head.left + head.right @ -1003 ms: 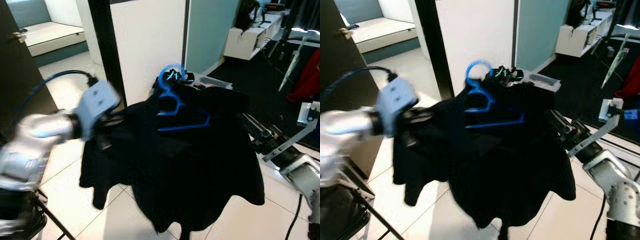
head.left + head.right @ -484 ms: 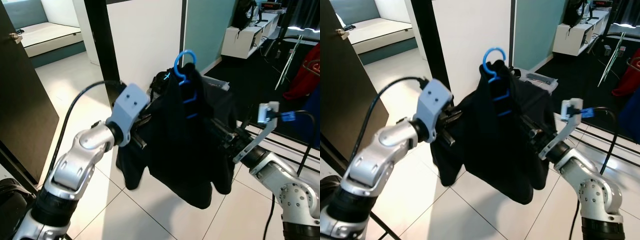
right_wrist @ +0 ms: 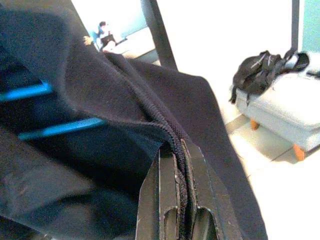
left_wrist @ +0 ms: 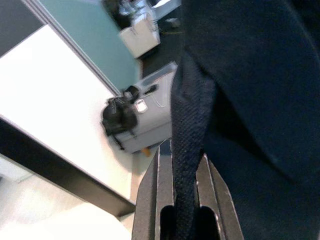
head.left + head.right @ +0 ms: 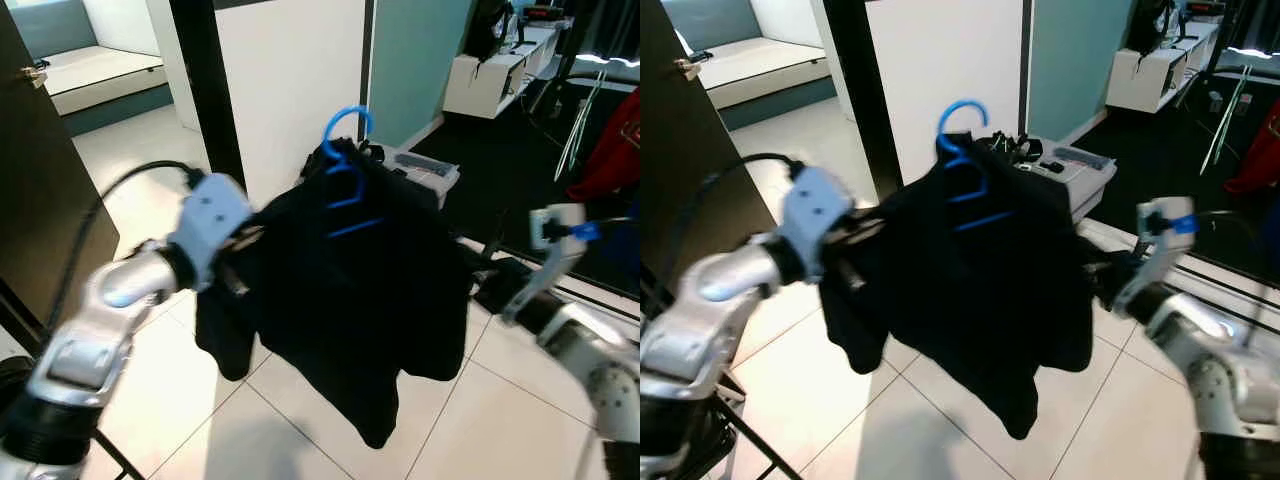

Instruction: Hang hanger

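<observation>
Spread wider than a moment ago, the black garment (image 5: 350,300) on its blue hanger (image 5: 345,170) hangs between the left gripper (image 4: 186,200) and right gripper (image 3: 175,200), each pinching a hem; no writing readable.

Bright, even light fills the room, strongest on the white wall (image 5: 290,90) and the pale floor tiles (image 5: 250,440), which shine with a soft glare. Both silver arms are smeared by motion blur in the head views, the right arm most of all. The black garment (image 5: 350,290) reads as a nearly flat dark mass with little fabric detail. In the wrist views the backgrounds wash out to white, while the cloth close to the lens looks soft.
</observation>
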You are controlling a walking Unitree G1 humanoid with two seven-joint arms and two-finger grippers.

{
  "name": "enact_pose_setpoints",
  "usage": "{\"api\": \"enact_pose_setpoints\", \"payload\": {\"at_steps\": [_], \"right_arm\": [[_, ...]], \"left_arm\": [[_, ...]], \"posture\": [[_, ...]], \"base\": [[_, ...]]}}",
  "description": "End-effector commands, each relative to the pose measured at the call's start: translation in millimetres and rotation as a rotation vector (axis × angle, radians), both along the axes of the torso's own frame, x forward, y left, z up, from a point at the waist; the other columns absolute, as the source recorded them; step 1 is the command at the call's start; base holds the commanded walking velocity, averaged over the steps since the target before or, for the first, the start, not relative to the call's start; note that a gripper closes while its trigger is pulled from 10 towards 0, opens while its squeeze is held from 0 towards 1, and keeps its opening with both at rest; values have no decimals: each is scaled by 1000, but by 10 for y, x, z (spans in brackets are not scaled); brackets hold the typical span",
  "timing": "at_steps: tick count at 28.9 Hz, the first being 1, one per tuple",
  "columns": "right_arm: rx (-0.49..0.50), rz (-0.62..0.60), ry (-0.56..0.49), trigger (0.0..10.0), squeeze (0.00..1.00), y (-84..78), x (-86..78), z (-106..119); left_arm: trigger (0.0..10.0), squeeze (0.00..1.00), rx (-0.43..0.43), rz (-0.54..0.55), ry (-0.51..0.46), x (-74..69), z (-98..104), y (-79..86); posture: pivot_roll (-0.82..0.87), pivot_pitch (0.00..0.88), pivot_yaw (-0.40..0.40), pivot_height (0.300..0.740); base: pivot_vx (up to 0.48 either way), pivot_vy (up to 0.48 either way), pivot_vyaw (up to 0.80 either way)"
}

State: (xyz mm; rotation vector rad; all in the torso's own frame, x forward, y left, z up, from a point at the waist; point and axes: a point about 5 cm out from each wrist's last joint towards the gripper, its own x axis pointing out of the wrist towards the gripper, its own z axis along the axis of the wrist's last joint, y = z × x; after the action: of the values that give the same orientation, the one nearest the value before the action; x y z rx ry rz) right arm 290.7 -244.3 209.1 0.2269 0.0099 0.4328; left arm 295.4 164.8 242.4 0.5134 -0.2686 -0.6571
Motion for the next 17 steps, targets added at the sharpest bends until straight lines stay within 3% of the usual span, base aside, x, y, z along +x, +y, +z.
{"api": "enact_pose_setpoints", "payload": {"at_steps": [1, 2, 4, 9, 13, 17], "right_arm": [[-35, -8, 18, 10000, 0, -44, 12, -32], [-35, -8, 18, 10000, 0, -44, 12, -32], [-87, 47, 15, 10000, 0, -68, -9, 17], [-164, 97, 18, 10000, 0, -125, -12, 88], [-297, 107, 42, 10000, 0, -164, 18, 52], [-330, 109, 47, 10000, 0, -152, 49, 31]], "left_arm": [[10000, 0, 14, -81, -29, -108, 24, -20], [10000, 0, 14, -81, -29, -108, 24, -20], [10000, 0, 92, -192, -8, -244, -76, -97], [10000, 0, 167, -207, -21, -249, -101, -53], [10000, 0, 155, -227, -50, -229, -45, -65], [10000, 0, 132, -240, -58, -222, -43, -106]], "posture": [[-36, 0, 30, 740], [-36, 0, 30, 740], [-36, 0, 25, 740], [-38, 0, 22, 740], [-41, 0, 20, 740], [-46, 0, 19, 740]], "base": [[0, 0, 0], [0, 0, 0], [0, 0, 0], [0, 0, 0], [0, 0, 0], [0, 0, 0]]}}
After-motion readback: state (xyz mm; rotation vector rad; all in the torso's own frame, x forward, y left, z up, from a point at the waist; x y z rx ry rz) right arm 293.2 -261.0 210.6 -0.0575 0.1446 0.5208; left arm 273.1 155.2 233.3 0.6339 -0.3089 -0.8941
